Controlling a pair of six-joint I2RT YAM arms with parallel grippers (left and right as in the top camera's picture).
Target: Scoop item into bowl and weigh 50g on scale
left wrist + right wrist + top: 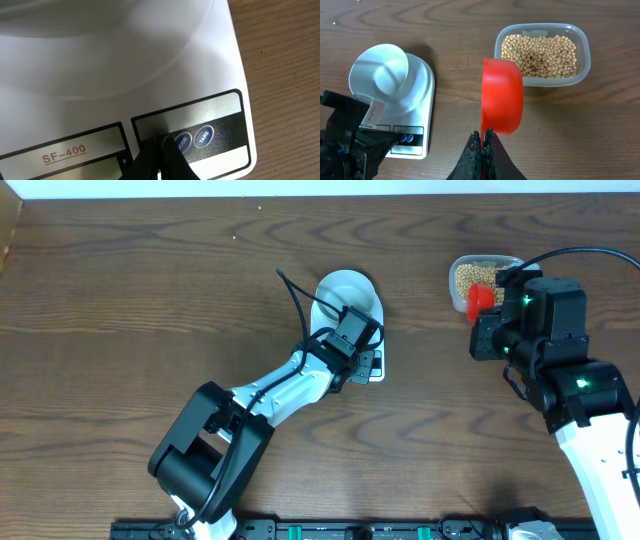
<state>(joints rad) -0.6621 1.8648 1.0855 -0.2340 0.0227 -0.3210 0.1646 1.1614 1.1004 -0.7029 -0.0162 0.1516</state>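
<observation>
The pale bowl [345,292] stands on the white scale [376,370]; it also shows in the right wrist view [379,73] on the scale [422,107]. My left gripper [159,144] is shut, its tips touching the scale's panel [210,107] just left of the blue MODE button [182,140] and TARE button [203,136]. In the overhead view it [364,356] is over the display end. My right gripper [483,137] is shut on the handle of a red scoop [502,96], held on edge between scale and tub. The tan beans [540,50] fill the clear tub [585,60].
The tub of beans [482,274] sits at the back right, with the red scoop [482,296] just in front of it. The left arm [345,142] lies across the near left of the right wrist view. Brown wooden table all round.
</observation>
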